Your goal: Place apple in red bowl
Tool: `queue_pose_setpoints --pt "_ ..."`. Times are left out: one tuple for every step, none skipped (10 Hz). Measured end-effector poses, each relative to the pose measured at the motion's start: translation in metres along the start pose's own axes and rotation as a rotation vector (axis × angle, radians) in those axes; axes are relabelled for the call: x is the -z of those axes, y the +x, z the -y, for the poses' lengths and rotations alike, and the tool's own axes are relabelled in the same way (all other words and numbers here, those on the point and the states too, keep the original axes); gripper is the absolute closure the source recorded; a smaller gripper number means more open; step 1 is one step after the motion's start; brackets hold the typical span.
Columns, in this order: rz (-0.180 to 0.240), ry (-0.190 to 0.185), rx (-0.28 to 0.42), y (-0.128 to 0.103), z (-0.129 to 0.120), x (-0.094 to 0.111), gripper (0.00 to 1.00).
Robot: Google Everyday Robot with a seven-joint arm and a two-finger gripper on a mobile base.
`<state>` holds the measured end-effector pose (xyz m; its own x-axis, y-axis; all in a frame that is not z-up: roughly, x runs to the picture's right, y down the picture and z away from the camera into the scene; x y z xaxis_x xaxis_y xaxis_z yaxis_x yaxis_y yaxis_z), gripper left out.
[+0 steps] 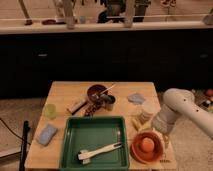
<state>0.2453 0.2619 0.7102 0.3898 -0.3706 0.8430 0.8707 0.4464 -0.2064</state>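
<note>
Orange-red and round, the apple sits inside the red bowl, which rests at the front right corner of your light wooden table. The fruit is a shade paler than the bowl around it.

Your robot's white arm reaches in from the right edge and bends down toward that bowl. The gripper hangs at the bowl's right rim, just beside the apple (whether it touches the fruit or the rim, you cannot tell).

Left of the bowl, close to it, lies a green tray holding a white brush-like utensil set at a slant. Behind the tray stands a smaller dark maroon bowl with a thin stick leaning out of it to the right. A small dark cup stands just beside that bowl. A pale green cup is near the left edge, and a blue sponge lies in front of it. A light blue cloth rests at the back right. A pale container stands between the cloth and the red bowl.

Behind the table runs a dark counter front.
</note>
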Motion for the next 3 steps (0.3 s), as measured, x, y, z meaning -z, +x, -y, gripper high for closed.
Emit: queue_pose_setpoints --pt "-0.006 0.001 -0.006 0.0018 -0.0022 0.0025 0.2" --pt "-0.011 0.003 -0.013 0.0038 -0.0047 0.0047 0.2" --pt "-0.017 0.004 -0.021 0.0061 -0.0073 0.0075 0.2"
